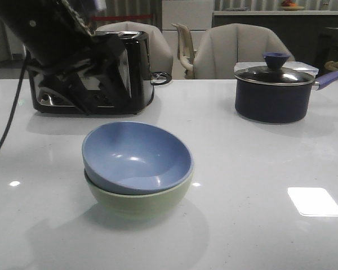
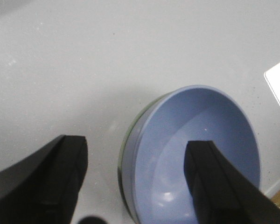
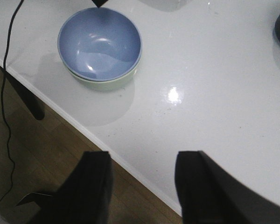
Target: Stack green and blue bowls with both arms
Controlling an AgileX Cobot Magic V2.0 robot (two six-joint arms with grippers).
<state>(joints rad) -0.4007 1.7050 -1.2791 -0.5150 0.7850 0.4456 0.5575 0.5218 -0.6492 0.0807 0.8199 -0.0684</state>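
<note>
- the left gripper [image 2: 135, 182] hangs above the stack with its fingers [image 2: 51, 172] spread wide and nothing between them; one finger is over the bare table, the other over the hollow of the blue bowl [image 2: 200, 149].
- in the front view the left arm [image 1: 62, 50] fills the 10 o'clock corner, up and back from the bowls, touching neither.
- the right gripper [image 3: 142, 186] is also parted and empty, out by the table edge [image 3: 107, 151], with the bowls well apart from it toward 11 o'clock in its own view.
- the blue bowl [image 1: 136, 157] sits nested in the green bowl [image 1: 141, 202], tipped a little so its rim rides higher on the left; the pair stands near the front middle of the table [image 1: 259, 169].
- the toaster [image 1: 101, 73] is behind at 11 o'clock, the lidded saucepan [image 1: 273, 93] at 2 o'clock.
- judgement: the stacking looks done and this is the release-and-retreat step. the next move calls for lifting the left arm straight up and clear so it does not clip the raised blue rim.
</note>
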